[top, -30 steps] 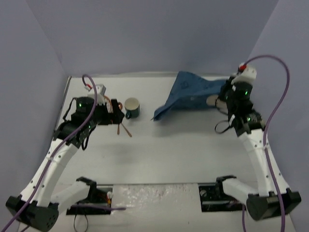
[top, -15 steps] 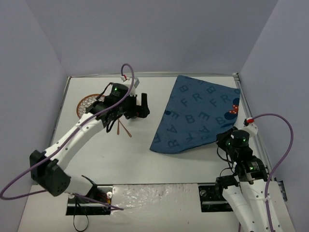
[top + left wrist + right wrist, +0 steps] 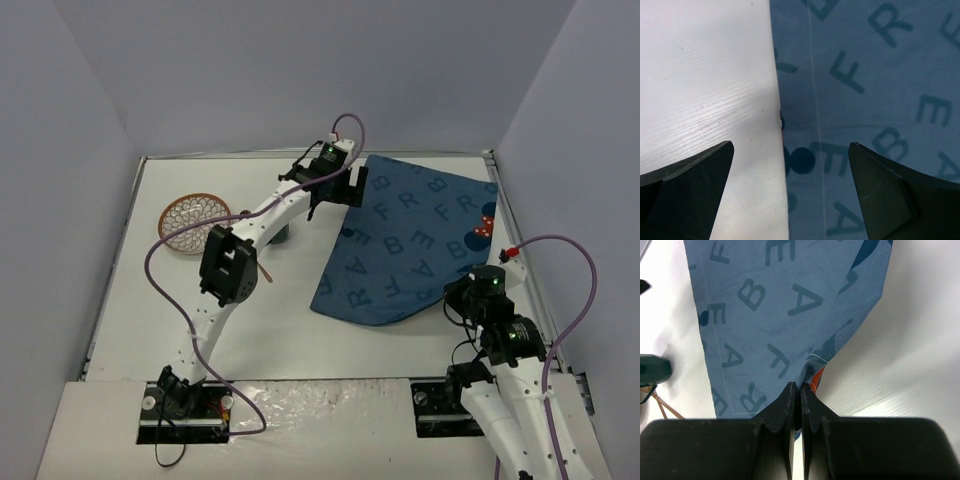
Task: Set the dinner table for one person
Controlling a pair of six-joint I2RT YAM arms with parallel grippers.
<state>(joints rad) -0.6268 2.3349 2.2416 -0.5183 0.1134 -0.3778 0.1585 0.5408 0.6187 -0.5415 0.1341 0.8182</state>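
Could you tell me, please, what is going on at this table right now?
The two arms seem to be laying out a blue lettered cloth mat on the white dinner table. The right pincer is shut on the mat's near right corner. The left pincer hovers wide open over the mat's left edge, gripping nothing. The mat lies mostly flat on the table's right half. A round patterned plate sits at the far left, and no dishes are on the mat yet.

Robotics laboratory test cell. A white dinner table [image 3: 130, 320] with thin metal edge strips is boxed in on three sides by plain lavender panels [image 3: 300, 70]; the left arm [image 3: 280, 203] and right arm [image 3: 515, 400] are bolted at its near edge, purple cables [image 3: 560, 239] looping from their wrists
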